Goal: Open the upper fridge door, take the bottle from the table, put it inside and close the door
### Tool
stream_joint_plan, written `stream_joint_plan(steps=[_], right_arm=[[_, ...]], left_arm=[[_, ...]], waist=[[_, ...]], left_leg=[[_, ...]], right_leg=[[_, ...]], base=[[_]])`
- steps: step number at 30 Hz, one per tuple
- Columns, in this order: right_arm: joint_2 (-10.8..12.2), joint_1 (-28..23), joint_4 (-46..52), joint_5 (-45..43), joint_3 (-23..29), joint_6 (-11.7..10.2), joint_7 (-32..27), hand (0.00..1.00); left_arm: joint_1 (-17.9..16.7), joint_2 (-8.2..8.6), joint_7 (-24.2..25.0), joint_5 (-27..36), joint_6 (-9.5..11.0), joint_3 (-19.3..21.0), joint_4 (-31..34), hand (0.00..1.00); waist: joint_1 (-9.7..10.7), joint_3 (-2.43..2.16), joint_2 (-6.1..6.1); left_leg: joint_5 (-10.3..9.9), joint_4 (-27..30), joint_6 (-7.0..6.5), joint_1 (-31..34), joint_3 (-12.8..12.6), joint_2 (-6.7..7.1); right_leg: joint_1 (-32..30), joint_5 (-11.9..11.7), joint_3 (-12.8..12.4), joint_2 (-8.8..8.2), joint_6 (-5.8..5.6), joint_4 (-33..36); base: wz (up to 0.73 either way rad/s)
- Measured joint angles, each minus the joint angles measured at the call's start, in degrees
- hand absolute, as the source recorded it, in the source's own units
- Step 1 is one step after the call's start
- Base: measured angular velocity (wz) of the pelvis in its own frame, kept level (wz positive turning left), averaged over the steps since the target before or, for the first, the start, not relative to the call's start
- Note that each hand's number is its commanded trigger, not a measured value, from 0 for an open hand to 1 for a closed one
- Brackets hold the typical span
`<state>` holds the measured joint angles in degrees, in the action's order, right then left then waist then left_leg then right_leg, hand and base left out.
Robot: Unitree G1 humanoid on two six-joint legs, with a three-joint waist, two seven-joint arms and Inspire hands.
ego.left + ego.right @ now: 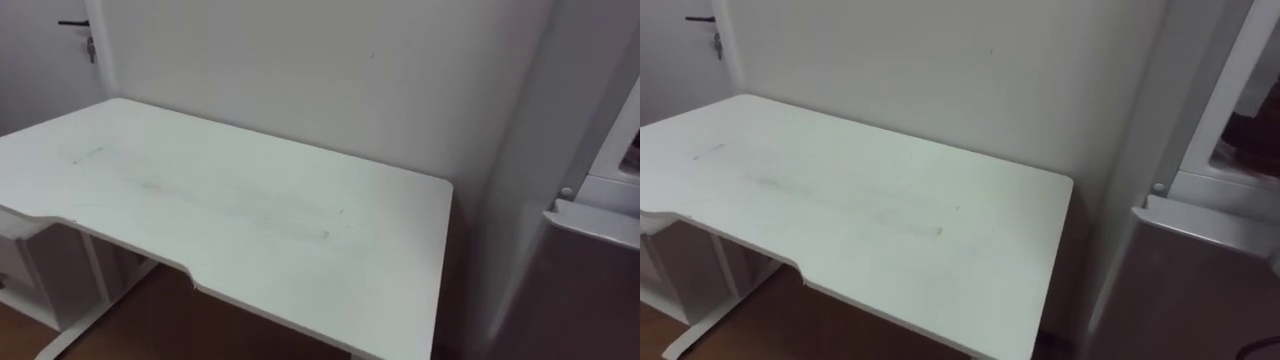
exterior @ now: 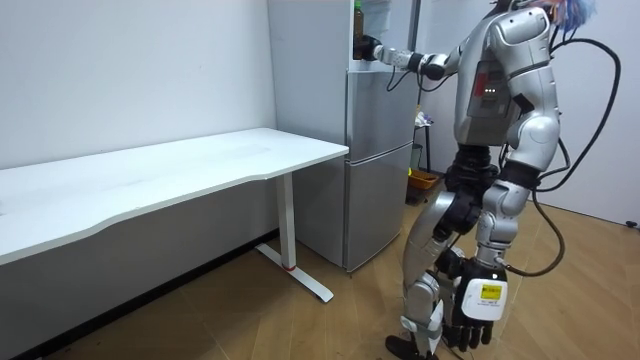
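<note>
Room view: we note 1 white table (image 2: 200, 165) just beside the grey fridge (image 2: 378, 150); right hand (image 2: 371, 49) opens beside the bottle (image 2: 357, 25) at its upper compartment; left hand (image 2: 478, 305) hangs, fingers relaxed.

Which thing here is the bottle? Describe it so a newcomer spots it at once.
In the room view, find the grey fridge right of the white table. At its open upper part the robot's right hand reaches in; the bottle is the small dark upright thing with a green top beside that hand.
</note>
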<state>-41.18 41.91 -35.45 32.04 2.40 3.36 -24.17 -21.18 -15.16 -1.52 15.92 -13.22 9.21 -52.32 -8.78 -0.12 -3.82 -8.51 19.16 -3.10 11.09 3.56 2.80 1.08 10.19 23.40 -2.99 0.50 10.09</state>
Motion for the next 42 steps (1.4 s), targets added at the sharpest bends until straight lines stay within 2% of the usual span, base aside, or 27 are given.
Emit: stream_joint_plan(steps=[3, 6, 9, 15, 16, 20, 21, 23, 25, 26, 27, 32, 34, 36, 39, 42], right_arm=[[0.0, -0.1, 0.0, 0.9, 0.0, 0.8, 1.8, 0.00], [0.0, -0.1, 0.2, 1.6, 0.0, 1.8, 3.0, 0.00], [0.0, -0.3, 0.2, 2.4, -0.3, 2.9, 3.8, 0.00], [0.0, -0.3, 0.8, 5.0, -1.0, 3.7, 4.3, 0.00], [0.0, -0.4, 1.1, 5.8, -1.0, 3.8, 4.3, 0.00], [0.0, -2.6, 3.5, 6.4, -1.0, 3.8, 4.4, 0.00], [0.0, -3.3, 4.4, 6.5, -1.0, 3.8, 4.4, 0.00], [0.0, -4.9, 6.4, 6.5, -0.5, 3.9, 4.9, 0.00], [0.1, -6.9, 9.9, 6.2, 1.0, 4.5, 5.6, 0.00], [0.1, -7.8, 11.1, 6.0, 1.6, 4.6, 5.6, 0.00], [0.1, -9.5, 13.9, 5.5, 2.4, 4.7, 5.6, 0.00], [0.1, -13.9, 21.1, 1.5, 4.1, 5.6, 5.5, 0.00], [0.3, -16.5, 25.2, 1.7, 5.2, 5.6, 5.3, 0.00], [0.5, -16.7, 27.3, 1.6, 5.2, 5.6, 4.3, 0.00], [0.6, -17.8, 32.7, 1.4, 6.5, 5.5, 2.3, 0.00], [1.2, -19.8, 37.2, 1.4, 8.2, 5.4, 1.7, 0.00]], left_arm=[[-0.9, 0.01, 0.1, 0.1, 0.0, 0.0, 0.9, 0.00], [-2.1, 0.00, 0.0, 0.1, -0.1, 0.0, 2.3, 0.00], [-2.1, 0.01, -0.1, 0.2, 0.0, 0.0, 2.3, 0.00], [-2.2, 0.00, 0.6, 0.2, 0.0, 0.1, 1.6, 0.00], [-2.1, 0.00, 1.1, 0.2, -0.1, 0.1, 1.6, 0.00], [-1.6, 0.01, 2.2, 0.2, -0.1, 0.1, 1.6, 0.00], [-1.5, 0.01, 2.2, 0.2, -0.1, 0.1, 1.5, 0.00], [-1.3, 0.03, 2.2, 0.1, 0.0, 0.1, 1.5, 0.00], [-1.1, 0.22, 2.2, -0.4, 0.0, 0.1, 1.6, 0.00], [-0.9, 0.24, 2.2, -0.5, 0.0, 0.1, 1.6, 0.00], [-0.7, 0.27, 2.2, -0.8, 0.0, 0.1, 1.6, 0.00], [-0.2, 0.42, 2.3, -2.7, 0.4, 0.1, 1.6, 0.00], [0.5, 0.57, 2.2, -2.5, 0.9, 0.1, 1.2, 0.00], [1.0, 0.86, 2.2, -2.0, 1.7, 0.1, 0.3, 0.00], [0.9, 1.26, 2.2, -1.9, 3.0, 0.1, -0.8, 0.00], [0.3, 1.56, 2.1, -2.0, 3.3, 0.1, -1.1, 0.00]], waist=[[0.3, -0.12, -0.16], [0.9, -0.45, -0.64], [1.2, -0.56, -1.03], [2.4, -0.64, -1.23], [2.6, -0.81, -1.58], [2.7, -0.76, -2.09], [2.7, -0.56, -2.26], [3.0, -0.54, -2.31], [4.1, -0.33, -2.05], [4.1, -0.35, -2.09], [4.2, -0.17, -1.76], [5.6, -0.28, -0.61], [5.7, -0.14, -0.21], [6.2, 0.02, 0.09], [6.8, 0.00, 0.15], [7.3, -0.02, -0.01]], left_leg=[[0.0, -0.6, -0.02, -1.1, -0.2, 0.03], [0.0, -1.1, -0.02, -2.0, -0.4, 0.09], [0.0, -1.9, -0.01, -3.5, -0.4, 0.27], [0.0, -2.9, -0.07, -5.0, -0.5, 0.70], [0.0, -3.0, -0.08, -5.1, -0.6, 0.70], [-0.2, -3.6, -0.17, -6.1, -1.3, 0.60], [-0.3, -3.8, -0.21, -6.7, -1.6, 0.54], [-0.7, -3.6, -0.24, -6.9, -1.7, 0.54], [-0.9, -3.4, -0.39, -6.8, -1.6, 0.61], [-0.9, -3.4, -0.43, -6.8, -1.6, 0.62], [-1.0, -3.4, -0.50, -6.9, -1.7, 0.60], [-1.2, -3.8, -0.72, -7.6, -2.6, 0.55], [-1.2, -4.1, -0.77, -8.1, -3.1, 0.44], [-1.2, -4.5, -0.79, -8.8, -3.8, 0.31], [-1.3, -5.1, -0.84, -9.7, -5.0, 0.09], [-1.3, -5.6, -0.84, -10.7, -5.8, -0.07]], right_leg=[[1.0, 0.0, -0.4, 0.01, -0.14, -0.4], [1.5, 0.0, -1.0, -0.01, -0.07, -0.4], [2.6, 0.2, -1.3, -0.15, -0.19, -0.6], [4.0, 0.5, -1.6, -0.30, -0.49, -1.3], [4.0, 0.5, -1.6, -0.32, -0.49, -1.3], [5.0, 0.5, -2.2, -0.01, -0.52, -1.4], [5.2, 0.5, -2.4, -0.03, -0.52, -1.4], [5.6, 0.5, -2.6, -0.02, -0.60, -1.5], [5.8, 0.5, -2.8, -0.03, -0.66, -1.4], [5.8, 0.5, -2.8, -0.06, -0.69, -1.4], [5.8, 0.5, -2.9, -0.10, -0.75, -1.3], [5.8, 0.4, -3.8, -0.28, -0.89, -1.0], [6.1, 0.4, -4.7, -0.30, -0.93, -0.8], [6.1, 0.5, -5.6, -0.35, -1.01, -0.3], [6.2, 0.5, -7.0, -0.30, -1.08, -0.3], [6.6, 0.5, -7.5, -0.28, -1.08, -0.3]], base=[[-0.02], [-0.02], [0.00], [0.02], [-0.04], [-0.09], [-0.09], [-0.04], [0.00], [-0.05], [-0.08], [-0.10], [-0.16], [-0.20], [-0.22], [-0.17]])
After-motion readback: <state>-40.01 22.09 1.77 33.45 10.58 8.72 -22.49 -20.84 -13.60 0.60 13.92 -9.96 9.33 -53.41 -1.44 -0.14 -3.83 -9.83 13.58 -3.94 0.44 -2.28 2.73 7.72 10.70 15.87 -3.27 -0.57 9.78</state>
